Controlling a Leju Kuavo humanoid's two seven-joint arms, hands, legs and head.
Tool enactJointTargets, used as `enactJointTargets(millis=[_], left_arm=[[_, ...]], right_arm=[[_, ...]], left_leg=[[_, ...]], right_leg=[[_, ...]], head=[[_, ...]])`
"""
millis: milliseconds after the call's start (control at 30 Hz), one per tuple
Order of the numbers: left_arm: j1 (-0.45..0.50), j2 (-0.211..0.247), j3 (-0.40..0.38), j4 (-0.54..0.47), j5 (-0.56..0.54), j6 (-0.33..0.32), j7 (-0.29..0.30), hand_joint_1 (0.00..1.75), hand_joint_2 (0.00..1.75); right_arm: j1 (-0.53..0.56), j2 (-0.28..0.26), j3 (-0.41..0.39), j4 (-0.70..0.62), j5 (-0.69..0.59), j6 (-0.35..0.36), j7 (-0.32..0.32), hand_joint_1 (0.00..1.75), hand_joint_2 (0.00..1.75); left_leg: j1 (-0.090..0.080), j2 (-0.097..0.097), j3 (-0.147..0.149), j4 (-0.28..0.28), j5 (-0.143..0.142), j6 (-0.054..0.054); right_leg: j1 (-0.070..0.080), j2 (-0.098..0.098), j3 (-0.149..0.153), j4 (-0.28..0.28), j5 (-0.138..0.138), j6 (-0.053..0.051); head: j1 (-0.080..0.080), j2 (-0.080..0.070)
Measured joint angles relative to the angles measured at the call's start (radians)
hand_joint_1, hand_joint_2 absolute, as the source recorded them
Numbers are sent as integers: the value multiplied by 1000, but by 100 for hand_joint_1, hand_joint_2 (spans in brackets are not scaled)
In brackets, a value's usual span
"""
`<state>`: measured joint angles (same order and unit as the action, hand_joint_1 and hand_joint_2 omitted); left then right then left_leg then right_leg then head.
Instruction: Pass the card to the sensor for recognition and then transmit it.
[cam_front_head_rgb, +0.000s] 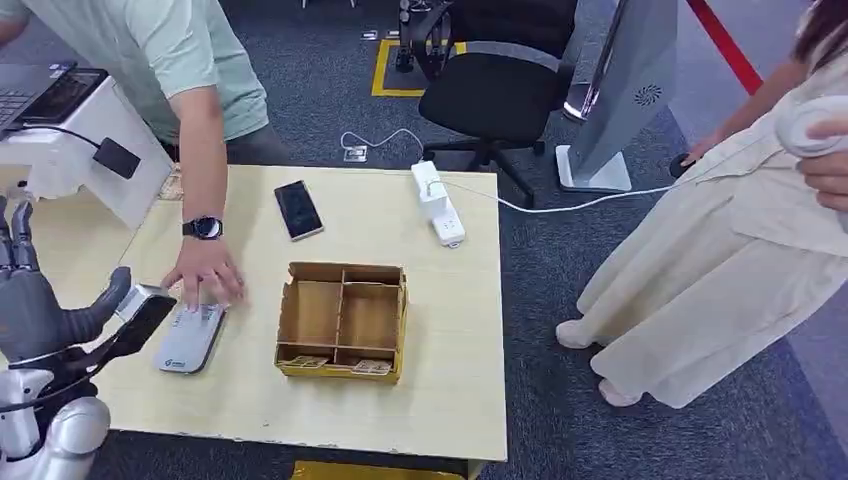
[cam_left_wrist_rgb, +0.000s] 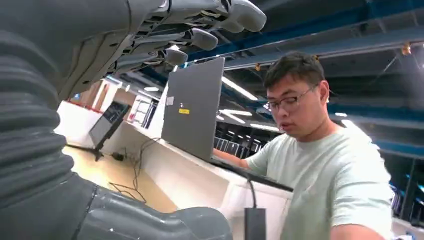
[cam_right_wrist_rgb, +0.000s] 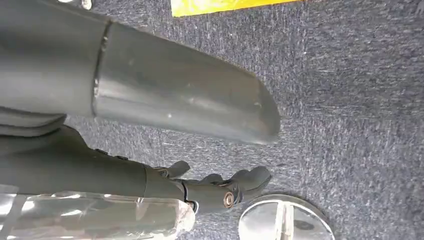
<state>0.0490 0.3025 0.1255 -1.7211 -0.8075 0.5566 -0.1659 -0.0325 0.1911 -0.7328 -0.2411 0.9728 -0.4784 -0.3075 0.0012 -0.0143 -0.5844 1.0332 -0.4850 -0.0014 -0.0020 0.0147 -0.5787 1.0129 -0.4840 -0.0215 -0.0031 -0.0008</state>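
Fingers (cam_front_head_rgb: 18, 240) of the left hand (cam_front_head_rgb: 45, 300) stand upright and apart over the left edge of the table (cam_front_head_rgb: 440, 400) in the head view, the thumb reaching toward the table's middle; the piece (cam_front_head_rgb: 145, 300) at the thumb tip is the hand's own wrist camera on its black bracket. Just beside it, near the table's left edge, the sensor (cam_front_head_rgb: 190, 338) lies flat, a pale grey slab. A person's hand (cam_front_head_rgb: 205, 270) wearing a watch (cam_front_head_rgb: 203, 228) presses on the sensor's far end. A divided cardboard box (cam_front_head_rgb: 342, 320) sits at the middle of the table. Toward the far edge lie a dark phone (cam_front_head_rgb: 298, 210) and a white power strip (cam_front_head_rgb: 438, 205). A second person in cream trousers (cam_front_head_rgb: 720, 270) stands off the right edge.

From the left wrist view, the left hand's fingers (cam_left_wrist_rgb: 200, 37) stretch out straight and spread, with nothing between them. Beyond them a person in a pale green shirt (cam_left_wrist_rgb: 335, 185) leans by an open grey laptop (cam_left_wrist_rgb: 192, 107) on a white counter.

From the right wrist view, the right hand (cam_right_wrist_rgb: 210, 187) hangs over blue-grey carpet (cam_right_wrist_rgb: 350, 100), its fingers stretched out open, holding nothing, near a round metal foot (cam_right_wrist_rgb: 285, 220).
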Motion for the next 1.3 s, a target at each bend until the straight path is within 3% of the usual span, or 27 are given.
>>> enactJointTargets(millis=[267, 667, 833, 967, 1300], left_arm=[[106, 3, 10, -57, -10, -12, -9, 0, 175], [254, -6, 11, -136, -39, -79, -60, 0, 175], [278, -16, 8, -152, -57, -112, -54, 0, 175], [280, -14, -16, -152, -87, -155, -38, 0, 175], [237, 45, -175, -144, -214, -171, -21, 0, 175]], right_arm=[[3, -1, -16, -3, 0, 0, 0, 0, 0], [11, -1, -42, -12, -11, 3, 0, 0, 0], [12, -1, -50, -18, -5, 7, -1, 0, 0], [12, -1, -57, -19, 0, 14, -3, 0, 0], [5, -1, -66, -20, 27, 19, -8, 0, 0]], left_leg=[[0, -1, 0, 0, -1, 0], [0, 0, 0, 0, -2, 1], [0, 0, 1, 0, -2, 1], [0, -1, 1, 0, -2, 1], [0, -1, 1, 0, -2, 1]], right_leg=[[0, -1, 0, 0, -1, 0], [0, -1, 0, 0, -2, 0], [0, -1, 1, 0, -2, 0], [0, -1, 1, 0, -2, 0], [0, -2, 1, 0, -2, 0]], head=[[0, 0], [0, 0], [0, 0], [0, 0], [0, 0]])
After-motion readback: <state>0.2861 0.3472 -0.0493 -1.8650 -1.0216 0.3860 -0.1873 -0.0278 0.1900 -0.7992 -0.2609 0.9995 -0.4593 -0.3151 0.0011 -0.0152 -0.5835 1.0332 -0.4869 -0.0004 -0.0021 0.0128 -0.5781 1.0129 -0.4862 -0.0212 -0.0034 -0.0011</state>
